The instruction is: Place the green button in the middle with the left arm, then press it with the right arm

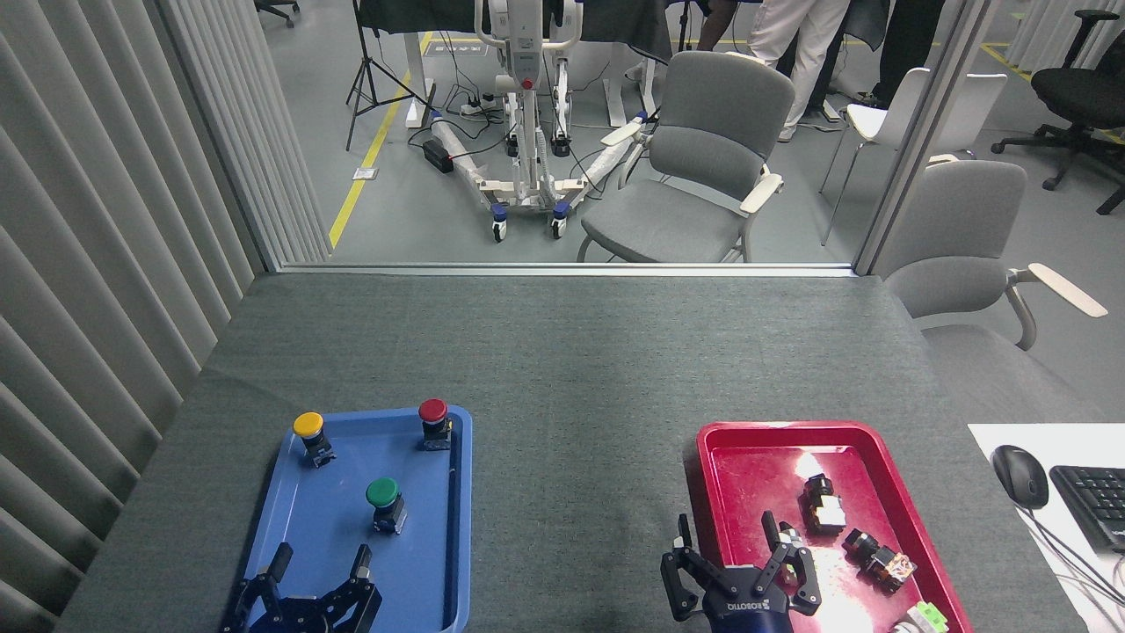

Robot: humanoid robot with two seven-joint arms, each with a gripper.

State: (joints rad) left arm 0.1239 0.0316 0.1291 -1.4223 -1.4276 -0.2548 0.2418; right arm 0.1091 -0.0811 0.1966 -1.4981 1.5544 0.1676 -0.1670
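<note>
Nothing is done yet: the green button (pixel 383 503) stands in the blue tray (pixel 299 527), at 7 o'clock from the red button (pixel 433 423), not on the bare grey cloth (pixel 576 440) in the middle. It stands upright, round dark-green cap on a black-and-grey body. My left gripper (pixel 322 565) hangs at its 7 o'clock, fingers apart, holding nothing. My right gripper (pixel 725 545) is spread too, over the red tray (pixel 712 457). Moving and pressing both remain.
</note>
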